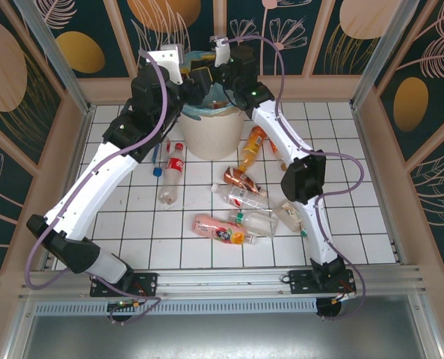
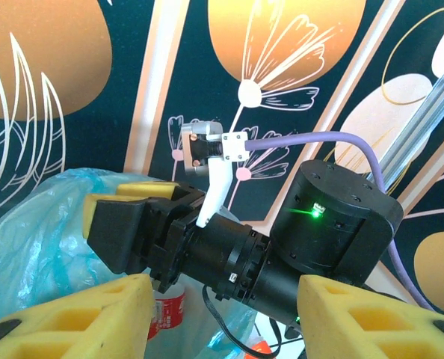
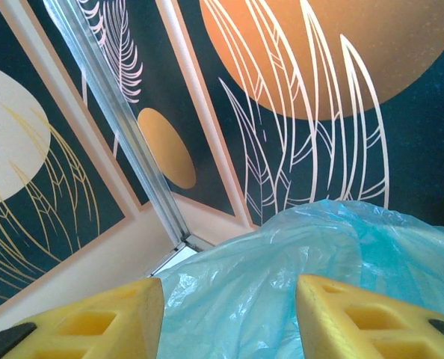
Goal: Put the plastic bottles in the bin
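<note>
White gridded-tile table (image 1: pixel 356 224) strewn with glossy clear, pink and orange plastic bottles (image 1: pixel 241 198) just before round off-white bin (image 1: pixel 207 138), crinkled teal liner (image 3: pixel 319 262); above its rim, left end effector (image 2: pixel 223 288) and right end effector (image 3: pixel 229 288), blocky yellow foam jaws parted, empty.

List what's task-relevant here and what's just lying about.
Job:
- bin, teal liner
- cola bottle
- orange bottle
- pink bottle
- clear bottles

Just there:
- tiled table
- purple cable
- wall panels
</note>
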